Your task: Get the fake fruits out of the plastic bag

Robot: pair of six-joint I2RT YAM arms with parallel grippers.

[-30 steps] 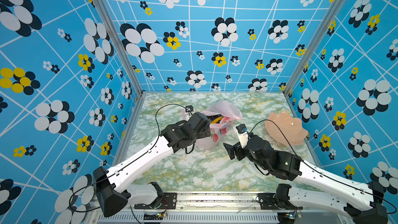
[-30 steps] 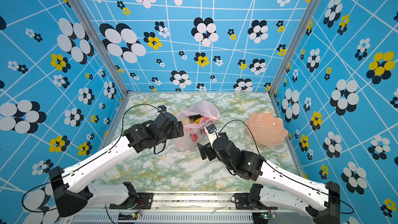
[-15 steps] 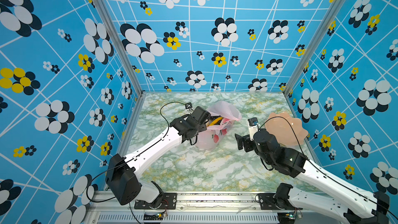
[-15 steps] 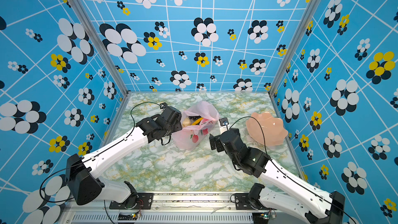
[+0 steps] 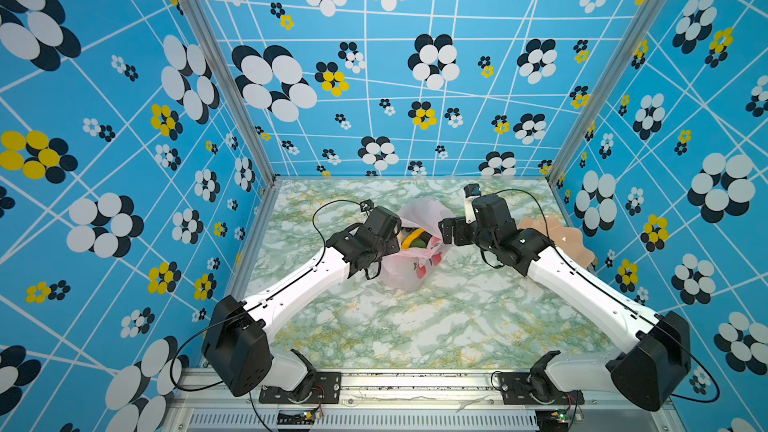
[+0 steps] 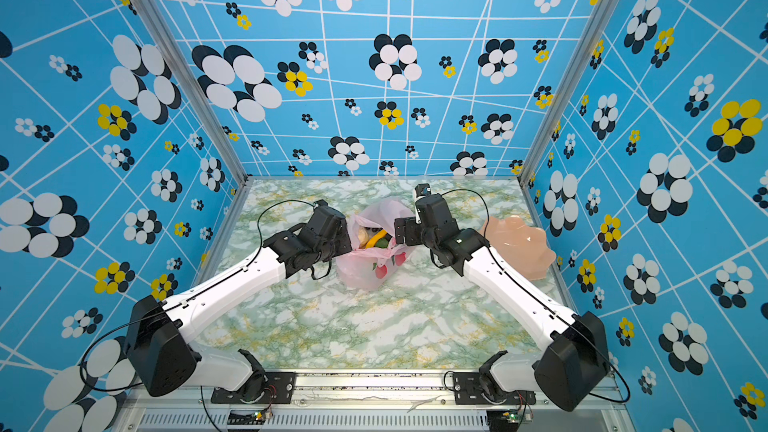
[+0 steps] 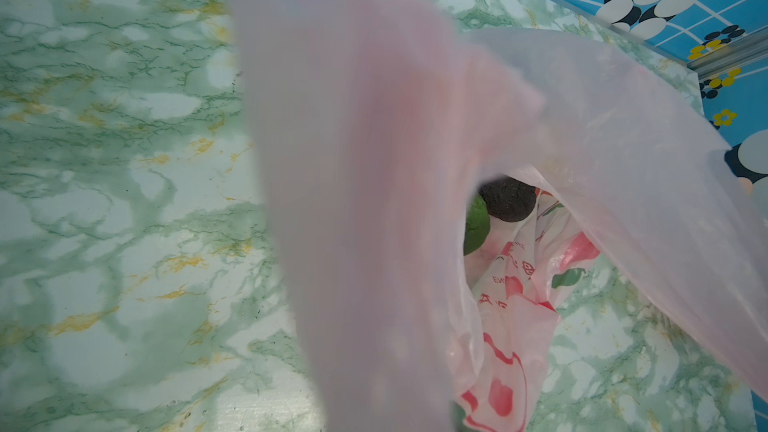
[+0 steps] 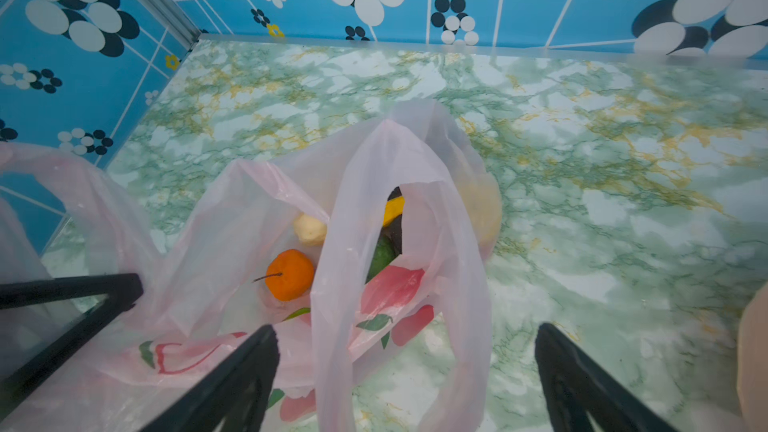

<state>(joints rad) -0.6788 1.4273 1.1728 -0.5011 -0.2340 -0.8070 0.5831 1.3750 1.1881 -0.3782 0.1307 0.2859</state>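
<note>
Left fingers point(image 6: 344, 243): closed tight, pinching what I read as the mouth edge of the thin translucent pink plastic bag point(image 5: 409, 272); pink film fills most of that wrist view
Right fingers point(image 8: 232, 380): spread as wide as they go; empty; straddling the bag's loop handle
Bag: slumped on the green marbled desk point(image 5: 415, 326) between both arms; mouth gaping upward
Fruits: all inside; small orange plastic fruit point(image 8: 289, 274), pale piece point(image 8: 309, 229), yellow banana tip point(image 8: 392, 209), green fruit point(image 8: 380, 257), dark rough avocado point(image 7: 505, 201)
Handling: I judge the film limp, light and slippery, apt to rise with a snagged fruit; fruits look hard, light and rounded, likely to roll
Hold: I'd take the orange across its middle; it lies most exposed
</note>
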